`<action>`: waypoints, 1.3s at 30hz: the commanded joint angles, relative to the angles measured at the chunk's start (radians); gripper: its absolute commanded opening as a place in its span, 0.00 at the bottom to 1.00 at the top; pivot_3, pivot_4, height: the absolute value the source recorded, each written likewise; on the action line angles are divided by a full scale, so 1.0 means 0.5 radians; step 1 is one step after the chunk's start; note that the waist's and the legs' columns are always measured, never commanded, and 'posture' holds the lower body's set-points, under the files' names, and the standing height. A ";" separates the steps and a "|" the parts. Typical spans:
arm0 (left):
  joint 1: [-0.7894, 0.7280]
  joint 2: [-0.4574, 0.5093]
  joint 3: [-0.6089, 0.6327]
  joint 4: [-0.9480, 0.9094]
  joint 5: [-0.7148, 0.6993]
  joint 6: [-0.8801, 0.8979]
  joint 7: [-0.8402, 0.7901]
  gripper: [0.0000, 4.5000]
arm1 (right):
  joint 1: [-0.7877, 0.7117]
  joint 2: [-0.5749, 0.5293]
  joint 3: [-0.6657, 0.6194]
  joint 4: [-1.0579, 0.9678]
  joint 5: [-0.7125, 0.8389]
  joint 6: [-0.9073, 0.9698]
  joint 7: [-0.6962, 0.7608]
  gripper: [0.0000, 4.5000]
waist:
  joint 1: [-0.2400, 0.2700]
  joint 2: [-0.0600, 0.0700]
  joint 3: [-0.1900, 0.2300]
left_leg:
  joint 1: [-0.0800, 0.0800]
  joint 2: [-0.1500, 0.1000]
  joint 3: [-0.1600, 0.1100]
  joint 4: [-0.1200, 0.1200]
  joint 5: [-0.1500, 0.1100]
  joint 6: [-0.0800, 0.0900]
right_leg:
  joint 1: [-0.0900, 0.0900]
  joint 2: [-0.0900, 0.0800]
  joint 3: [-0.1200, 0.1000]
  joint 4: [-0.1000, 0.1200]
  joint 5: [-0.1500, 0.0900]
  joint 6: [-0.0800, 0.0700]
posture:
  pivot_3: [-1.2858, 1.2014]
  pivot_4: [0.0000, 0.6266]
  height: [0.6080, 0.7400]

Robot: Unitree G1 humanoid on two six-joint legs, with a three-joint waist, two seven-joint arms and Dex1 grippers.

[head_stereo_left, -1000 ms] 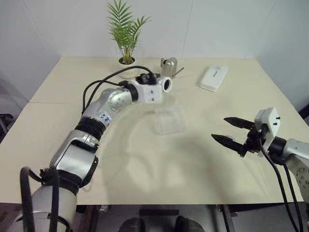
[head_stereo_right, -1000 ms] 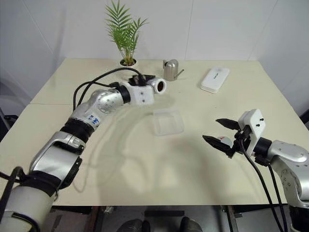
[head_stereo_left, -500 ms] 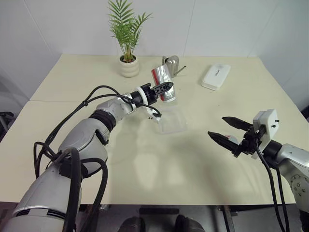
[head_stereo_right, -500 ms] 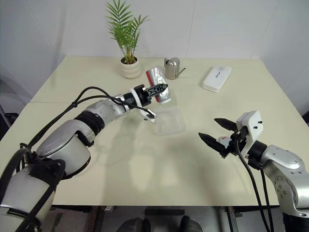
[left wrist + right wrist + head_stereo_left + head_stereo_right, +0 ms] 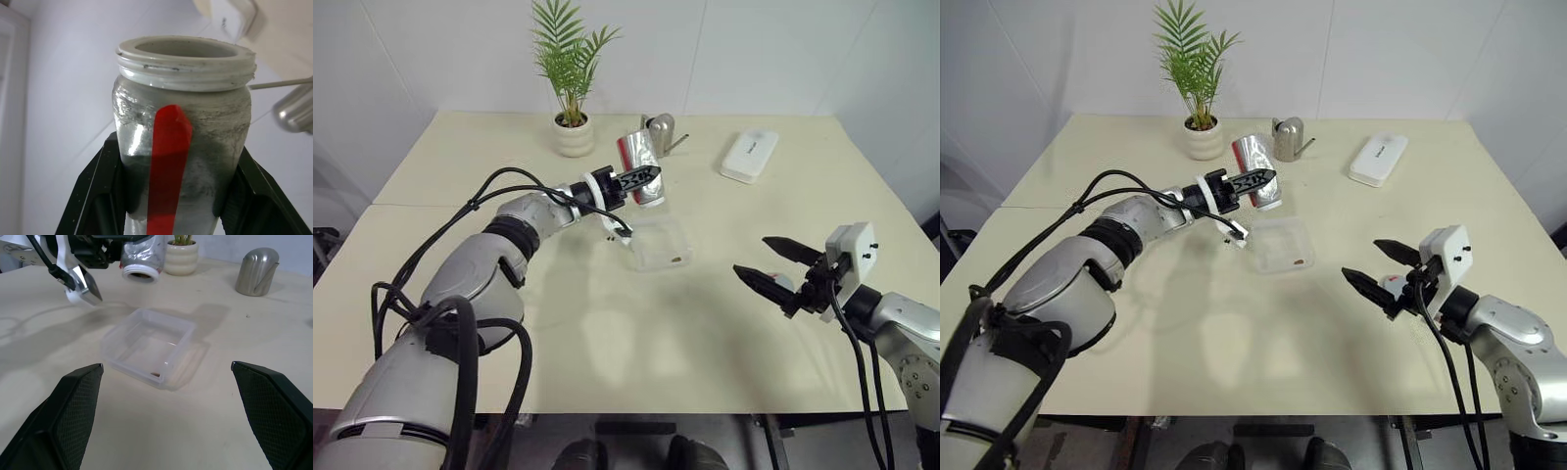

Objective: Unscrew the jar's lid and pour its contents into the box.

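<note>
Jar [image 5: 640,168]: lid off, pinched in the left claw [image 5: 644,176], tipped mouth-down above the far edge of the clear box [image 5: 658,245] mid-tabletop [image 5: 607,333]. A second ago the arm held it level, mouth toward the camera; since then the wrist has rolled it over. A small dark speck of contents [image 5: 676,259] now lies in the box, so pouring has likely begun. Right claw [image 5: 771,268] spread wide, idle, well apart.

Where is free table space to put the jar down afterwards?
Bare table lies between the box and the front edge, also left of the box toward the plant pot. The back is crowded: the steel can and the white case.
</note>
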 commanded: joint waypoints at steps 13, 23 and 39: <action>0.509 0.173 1.724 -0.172 -2.296 -0.323 -2.573 0.43 | -0.143 -0.037 0.128 0.141 -0.116 -0.195 0.205 0.98 | -0.038 0.000 -0.001 | 0.001 0.002 0.003 0.021 0.001 0.002 | 0.001 -0.002 0.001 0.014 0.005 -0.003 | 0.52 0.24 1.00; 1.212 0.171 2.500 -1.318 -3.165 1.236 -2.753 0.43 | -0.333 0.047 0.285 0.327 -0.256 -0.431 0.290 0.98 | -0.075 -0.002 -0.002 | 0.003 0.001 0.002 0.020 0.003 0.004 | 0.004 0.000 0.003 0.012 0.009 -0.001 | 0.52 0.24 1.00; 2.012 0.140 2.917 -1.983 -3.256 1.305 -2.389 0.43 | -0.523 0.116 0.469 0.576 -0.362 -0.561 0.460 0.98 | -0.062 -0.009 -0.007 | 0.011 0.002 -0.001 0.021 0.003 0.000 | 0.012 -0.001 0.004 0.011 0.011 -0.004 | 0.52 0.24 1.00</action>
